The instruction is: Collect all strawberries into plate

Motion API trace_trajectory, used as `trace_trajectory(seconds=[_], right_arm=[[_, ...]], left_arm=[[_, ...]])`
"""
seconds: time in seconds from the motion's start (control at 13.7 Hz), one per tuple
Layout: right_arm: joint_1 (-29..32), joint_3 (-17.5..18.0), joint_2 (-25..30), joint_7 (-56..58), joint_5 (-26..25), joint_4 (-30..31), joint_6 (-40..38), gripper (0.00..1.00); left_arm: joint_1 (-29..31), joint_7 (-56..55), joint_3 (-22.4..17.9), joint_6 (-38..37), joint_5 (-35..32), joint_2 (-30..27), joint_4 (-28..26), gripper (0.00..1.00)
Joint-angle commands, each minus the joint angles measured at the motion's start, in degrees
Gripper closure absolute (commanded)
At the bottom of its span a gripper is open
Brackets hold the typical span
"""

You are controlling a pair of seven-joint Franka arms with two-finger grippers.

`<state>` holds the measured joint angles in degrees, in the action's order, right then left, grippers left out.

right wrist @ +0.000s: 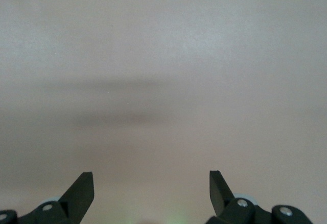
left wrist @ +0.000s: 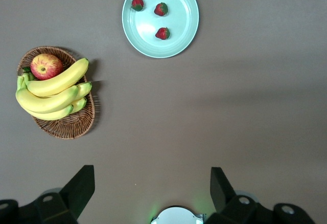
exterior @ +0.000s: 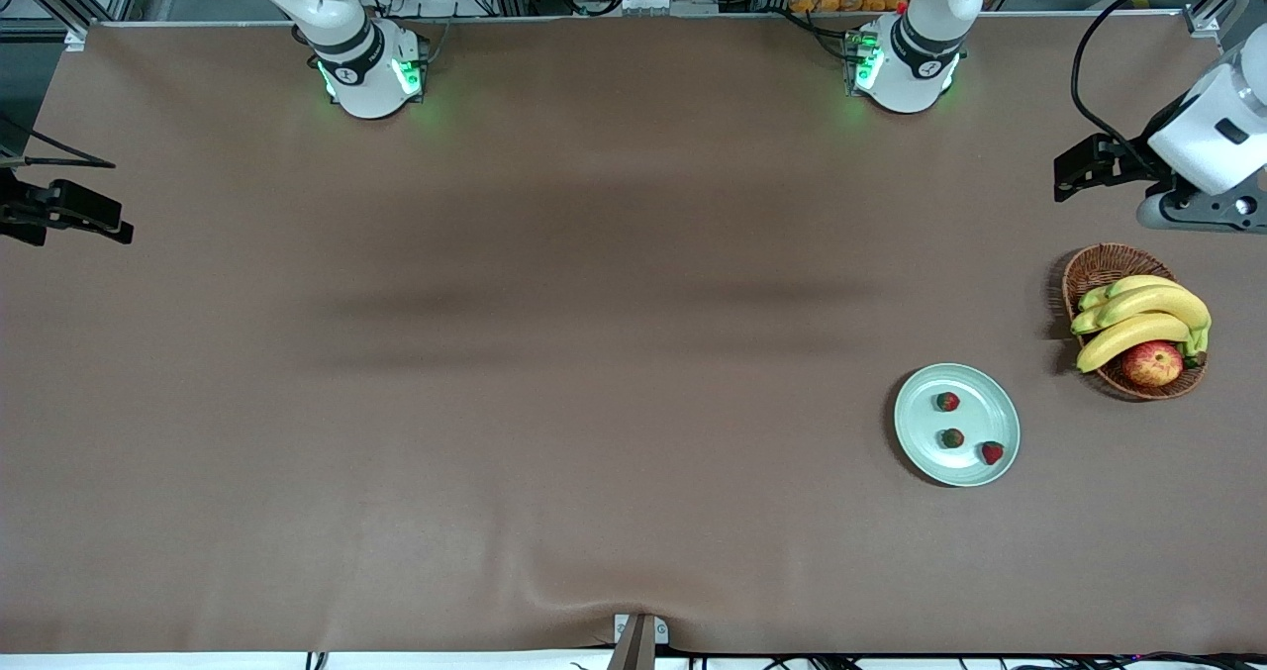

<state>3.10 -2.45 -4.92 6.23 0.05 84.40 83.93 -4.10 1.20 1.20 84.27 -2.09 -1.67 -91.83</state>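
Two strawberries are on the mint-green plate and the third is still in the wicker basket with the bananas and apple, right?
Not quite: all three strawberries lie on the plate, as the front view shows. The basket holds only bananas and the apple.

light: even, bright overhead | shadows: soft dark bands across table (exterior: 594,304) | right wrist view: hazy, washed-out past the fingertips | glare: bright spot on the plate

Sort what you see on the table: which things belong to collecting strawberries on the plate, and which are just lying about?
Job: three strawberries, all on the plate.
Lying about: wicker basket holding bananas and an apple.
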Motion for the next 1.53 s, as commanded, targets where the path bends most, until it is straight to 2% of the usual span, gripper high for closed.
trace_trajectory(seconds=[0.0, 0.36, 0.8, 1.46], right_arm=[[-0.47, -0.45, 0.08, -0.96, 0.48, -0.11, -0.08, 0.0], [-0.47, -0.46, 0.17, -0.96, 0.48, -0.2, -0.52, 0.0], [-0.56, -0.63, 0.7, -1.04, 0.39, -0.55, -2.88, 0.0], [-0.56, -0.81, 0.87, -1.04, 0.39, -0.9, -4.92, 0.0]], left_arm=[[0.32, 1.27, 0.03, -1.04, 3.05, -1.41, 1.56, 0.0], [-0.03, -0.05, 0.2, 0.98, 5.25, -0.45, 2.8, 0.0], [-0.91, 1.35, 2.04, 3.79, 1.05, -0.44, 2.62, 0.0], [-0.64, 0.91, 2.14, 3.89, 1.21, -0.44, 2.45, 0.0]])
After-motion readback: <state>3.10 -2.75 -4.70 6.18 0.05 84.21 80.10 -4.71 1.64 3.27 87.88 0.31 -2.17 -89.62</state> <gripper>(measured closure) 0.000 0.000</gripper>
